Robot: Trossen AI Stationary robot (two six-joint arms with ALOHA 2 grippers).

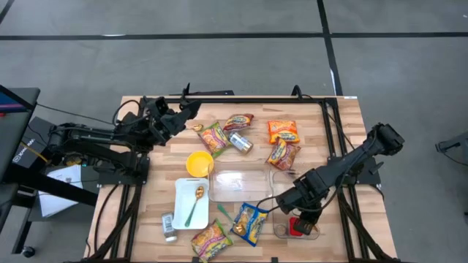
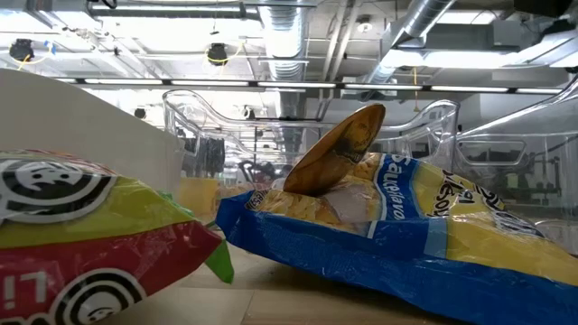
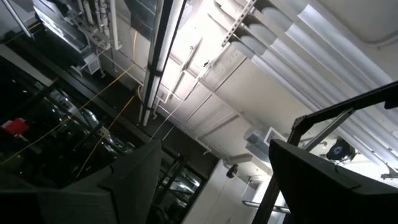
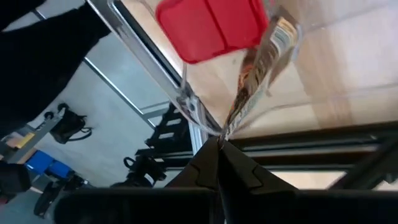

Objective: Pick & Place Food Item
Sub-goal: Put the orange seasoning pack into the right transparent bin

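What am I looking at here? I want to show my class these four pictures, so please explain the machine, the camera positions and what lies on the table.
Two dark robot arms work at a wooden table. One picture looks straight down, one looks level across the tabletop, and two come from cameras on the arms' wrists. On the table lie snack packets, a yellow bowl, a white plate with a spoon, a small can and clear containers. The left gripper waits open, pointing upward. The right gripper is shut on a thin packet over a clear container holding a red item.
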